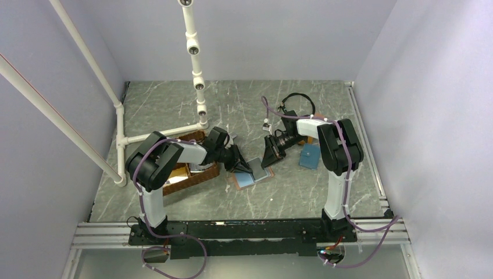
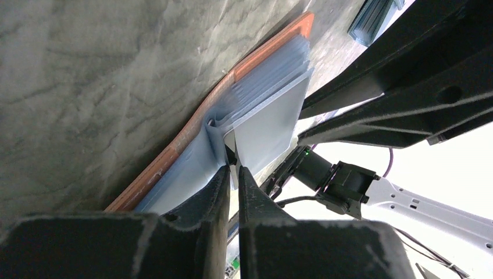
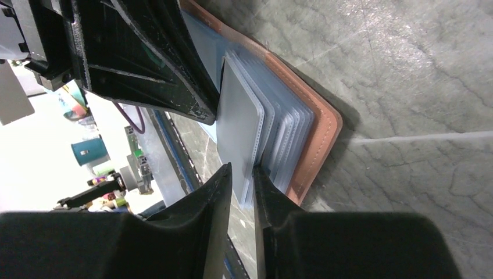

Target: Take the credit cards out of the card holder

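Observation:
The salmon-pink card holder [image 1: 249,180] lies open on the table between the arms, its light-blue pockets fanned upward. My left gripper [image 1: 244,167] is shut on the near edge of a pocket sleeve, as the left wrist view shows [image 2: 234,167]. A grey credit card [image 2: 270,125] lies in the top sleeve of the pockets. My right gripper [image 1: 268,158] comes in from the other side. In the right wrist view its fingertips [image 3: 241,168] are closing on the edge of the grey card's sleeve.
A teal-blue wallet [image 1: 310,156] lies beside the right arm. A wicker basket [image 1: 189,177] sits under the left arm. A white pipe frame [image 1: 197,75] stands at the back left, and a black cable loop [image 1: 299,102] lies behind the right arm.

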`<move>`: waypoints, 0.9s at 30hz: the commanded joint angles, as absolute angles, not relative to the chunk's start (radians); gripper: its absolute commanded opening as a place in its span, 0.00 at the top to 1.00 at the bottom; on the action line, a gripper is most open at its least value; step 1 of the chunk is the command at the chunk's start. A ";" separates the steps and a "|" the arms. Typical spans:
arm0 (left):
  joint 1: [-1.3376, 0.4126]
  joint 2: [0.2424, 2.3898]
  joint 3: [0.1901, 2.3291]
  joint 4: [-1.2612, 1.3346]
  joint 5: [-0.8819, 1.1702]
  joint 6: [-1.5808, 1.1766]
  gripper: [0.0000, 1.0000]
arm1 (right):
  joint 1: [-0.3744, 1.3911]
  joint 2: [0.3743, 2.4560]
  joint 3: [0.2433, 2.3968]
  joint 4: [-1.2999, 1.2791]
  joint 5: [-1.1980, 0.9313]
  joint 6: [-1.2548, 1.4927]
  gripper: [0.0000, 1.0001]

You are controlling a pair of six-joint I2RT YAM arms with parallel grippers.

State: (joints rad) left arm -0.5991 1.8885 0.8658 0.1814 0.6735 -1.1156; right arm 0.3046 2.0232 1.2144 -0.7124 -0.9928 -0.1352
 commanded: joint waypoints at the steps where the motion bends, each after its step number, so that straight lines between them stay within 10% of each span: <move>1: -0.607 1.876 0.864 0.291 0.713 -1.149 0.86 | 0.353 2.047 1.224 -0.678 -1.057 -0.122 0.82; 4: -0.602 1.870 0.853 0.311 0.716 -1.160 0.84 | 0.351 2.049 1.225 -0.678 -1.069 -0.122 0.99; 13: -0.569 1.809 0.769 0.441 0.710 -1.226 0.56 | 0.275 2.005 1.175 -0.603 -1.203 -0.069 1.00; 27: -0.568 1.805 0.816 0.273 0.672 -1.178 0.55 | 0.252 2.005 1.157 -0.579 -1.167 -0.037 1.00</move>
State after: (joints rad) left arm -0.5709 1.8431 0.7784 0.3294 0.6815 -1.2072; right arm 0.2520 2.0327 1.1534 -0.5915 -1.1820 -0.0330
